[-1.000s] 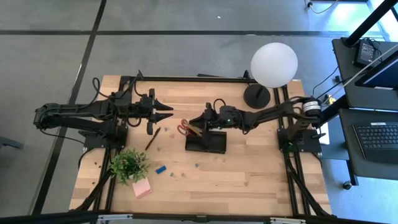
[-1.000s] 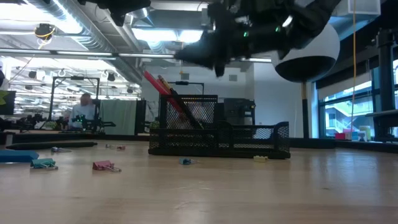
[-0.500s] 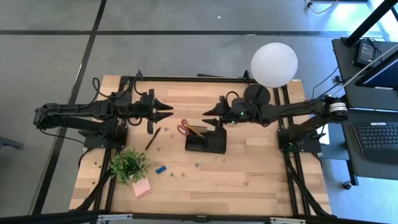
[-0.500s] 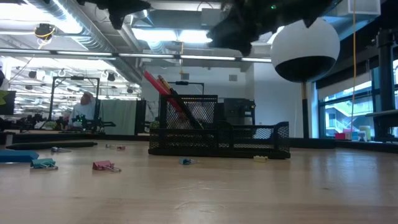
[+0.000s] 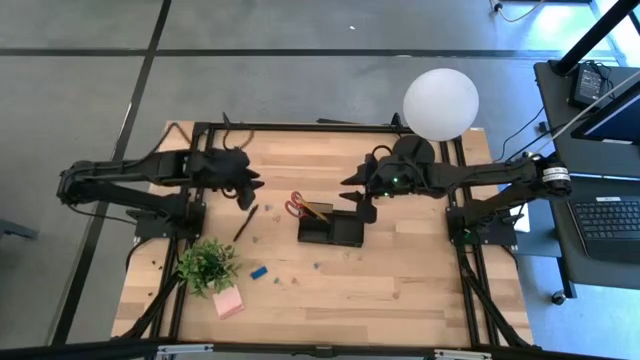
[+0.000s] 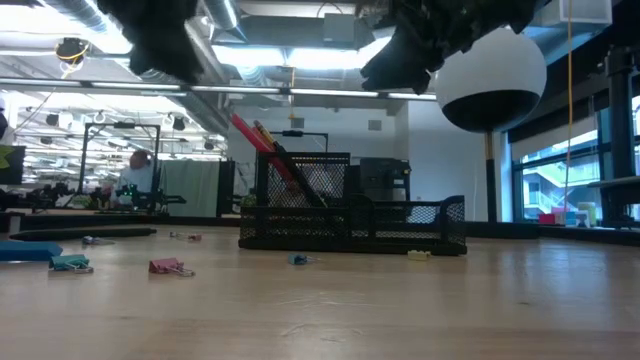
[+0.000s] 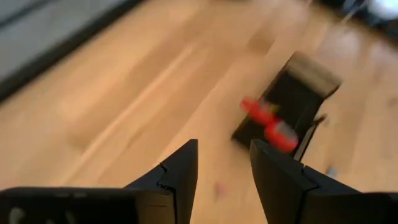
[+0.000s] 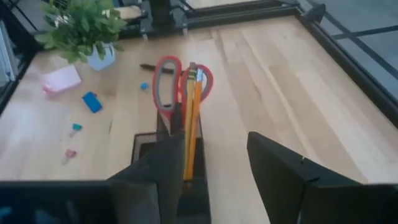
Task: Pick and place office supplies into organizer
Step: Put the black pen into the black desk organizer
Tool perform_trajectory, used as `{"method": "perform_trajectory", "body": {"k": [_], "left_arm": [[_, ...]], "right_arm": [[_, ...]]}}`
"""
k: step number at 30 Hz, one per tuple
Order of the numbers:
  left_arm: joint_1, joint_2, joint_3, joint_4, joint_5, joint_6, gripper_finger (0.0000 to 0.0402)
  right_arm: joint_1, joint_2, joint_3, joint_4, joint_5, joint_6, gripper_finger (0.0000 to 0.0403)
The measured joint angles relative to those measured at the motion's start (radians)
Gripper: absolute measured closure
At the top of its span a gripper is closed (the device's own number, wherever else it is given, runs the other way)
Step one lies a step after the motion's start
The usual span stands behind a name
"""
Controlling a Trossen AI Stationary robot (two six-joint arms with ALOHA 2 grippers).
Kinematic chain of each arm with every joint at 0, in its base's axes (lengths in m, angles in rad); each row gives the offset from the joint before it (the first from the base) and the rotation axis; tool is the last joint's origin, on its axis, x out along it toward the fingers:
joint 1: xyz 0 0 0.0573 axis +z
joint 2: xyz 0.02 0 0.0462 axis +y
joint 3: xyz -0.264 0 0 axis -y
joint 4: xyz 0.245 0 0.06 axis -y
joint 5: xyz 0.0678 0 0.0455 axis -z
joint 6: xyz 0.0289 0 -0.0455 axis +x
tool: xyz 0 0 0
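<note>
**Ana:** Since the red-handled scissors (image 5: 296, 206) and yellow pencils (image 8: 192, 118) already stand in the organizer (image 5: 333, 228), which piece would you take on next?

**Ben:** I'd pick the dark pen (image 5: 245, 221). It lies on the tabletop (image 5: 400, 280) at about nine o'clock from the organizer, just below the left hand (image 5: 252, 183). That hand has its fingers spread and holds nothing, so it is ready.

**Ana:** And the right hand (image 5: 354, 187)?

**Ben:** It hangs just above the organizer's far edge, at roughly one o'clock from it, fingers apart and empty. I'd leave it clear of the pencils so it knocks nothing over.

**Ana:** Any advice for the pick itself?

**Ben:** The pen lies slanted, so I'd turn the wrist until the fingers cross its shaft, then come straight down near its middle. A pinch close to one end would probably let it swing.

**Ana:** What about everything else?

**Ben:** The blue eraser (image 5: 259, 272), pink sticky notes (image 5: 228, 302) and small clips (image 6: 168, 266) lie around seven o'clock from the organizer, beside the potted plant (image 5: 208, 263). Those look harder, being flat and small.
</note>
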Motion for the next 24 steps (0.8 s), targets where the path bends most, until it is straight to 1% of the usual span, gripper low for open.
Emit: {"method": "perform_trajectory", "body": {"k": [7, 9, 12, 16, 19, 24], "left_arm": [[0.000, 0.223, 0.027, -0.274, 0.007, -0.158, 0.0261], [0.004, 0.289, 0.027, -0.321, 0.008, -0.197, 0.0261], [0.005, 0.373, 0.027, -0.304, 0.035, -0.227, 0.0261], [0.005, 0.458, 0.027, -0.300, 0.046, -0.265, 0.0261], [0.005, 0.494, 0.027, -0.280, 0.053, -0.269, 0.0261], [0.028, 0.514, 0.017, -0.219, 0.055, -0.218, 0.0261]], "right_arm": [[-0.045, 0.000, 0.000, -0.018, 0.000, -0.030, 0.0225], [-0.057, 0.000, 0.000, -0.019, 0.000, -0.030, 0.0225], [-0.074, 0.000, 0.000, -0.021, 0.000, -0.030, 0.0225], [-0.086, 0.000, 0.000, -0.027, 0.000, -0.030, 0.0225], [-0.086, 0.000, 0.000, -0.027, 0.000, -0.030, 0.0225], [-0.086, 0.000, 0.000, -0.028, 0.000, -0.030, 0.0225]]}}
